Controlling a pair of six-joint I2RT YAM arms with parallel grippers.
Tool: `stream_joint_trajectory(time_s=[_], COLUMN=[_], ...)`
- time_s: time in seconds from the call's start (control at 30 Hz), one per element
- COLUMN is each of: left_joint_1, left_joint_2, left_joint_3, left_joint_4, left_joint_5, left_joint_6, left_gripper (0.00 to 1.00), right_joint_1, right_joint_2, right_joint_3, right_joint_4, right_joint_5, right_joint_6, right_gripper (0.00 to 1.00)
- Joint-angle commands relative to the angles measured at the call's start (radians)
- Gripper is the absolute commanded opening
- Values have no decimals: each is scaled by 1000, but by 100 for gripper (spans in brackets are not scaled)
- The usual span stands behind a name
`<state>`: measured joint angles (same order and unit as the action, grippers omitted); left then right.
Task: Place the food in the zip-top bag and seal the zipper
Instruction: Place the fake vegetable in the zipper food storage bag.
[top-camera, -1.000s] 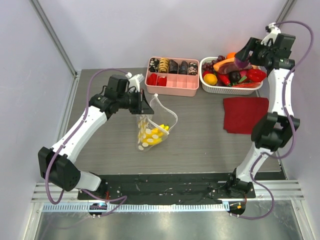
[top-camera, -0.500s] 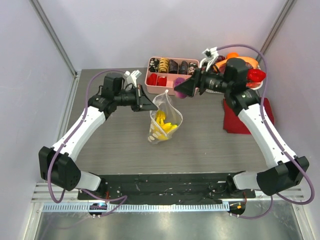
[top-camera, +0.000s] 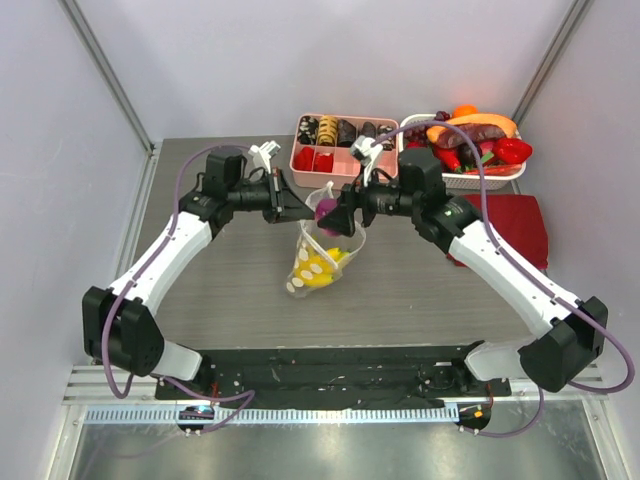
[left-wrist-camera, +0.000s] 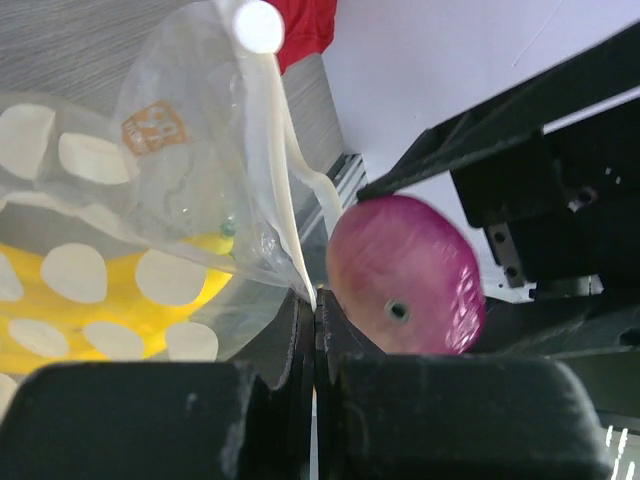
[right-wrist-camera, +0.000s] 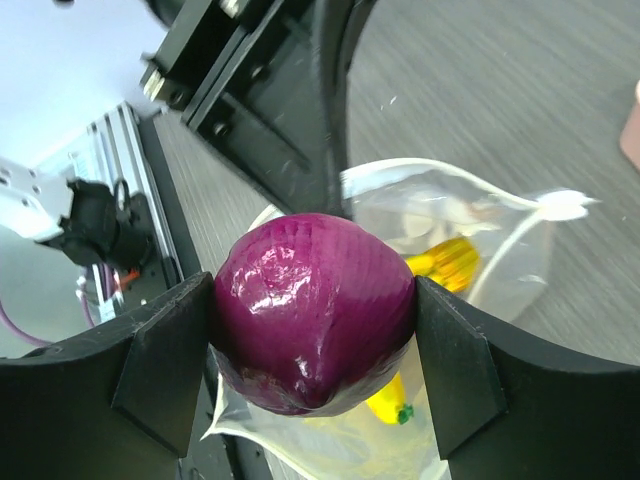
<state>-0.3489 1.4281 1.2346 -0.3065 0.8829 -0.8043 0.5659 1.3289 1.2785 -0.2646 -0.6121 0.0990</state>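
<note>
The zip-top bag (top-camera: 318, 258) hangs upright near the middle of the worktop (top-camera: 420, 290), mouth up, with yellow food (top-camera: 326, 262) inside; the left pincer (top-camera: 304, 214) is clamped tight on the bag's top edge at its 10 o'clock side; the right pincer (right-wrist-camera: 313, 340) stands wide, gripping a purple onion (right-wrist-camera: 315, 300) just above the mouth; a pink tray (top-camera: 345, 183) sits at 12 o'clock; a white basket (top-camera: 440, 180) at 2 o'clock; a red cloth (top-camera: 520, 225) at 3 o'clock.

We see bright, even light from above and soft shadows. Near our left wrist camera, the purple onion (left-wrist-camera: 405, 275) and zip-top bag (left-wrist-camera: 150, 170) blur.
</note>
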Motion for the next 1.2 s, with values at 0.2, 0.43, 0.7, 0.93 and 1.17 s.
stream_joint_trajectory(time_s=[0.2,0.43,0.7,0.93,1.17], left_joint_1=[16,16,30,30,31], left_joint_2=[5,5,8,-1,-15], left_joint_3=[-14,-24,-35,-35,-21], left_joint_4=[112,130,130,113,26], left_joint_5=[99,117,116,117,91], left_joint_6=[-56,-75,-79,-64,11], left_gripper=[0,0,0,0,0], right_joint_1=[45,63,63,51,38], right_joint_2=[36,55,-16,-40,-28], right_joint_3=[-82,-71,-10,-21,-65], right_joint_4=[93,160,46,-76,-136], right_joint_5=[190,304,244,468,451], right_joint_6=[-78,-81,-12,-87,-93], right_gripper=[38,73,100,95,78])
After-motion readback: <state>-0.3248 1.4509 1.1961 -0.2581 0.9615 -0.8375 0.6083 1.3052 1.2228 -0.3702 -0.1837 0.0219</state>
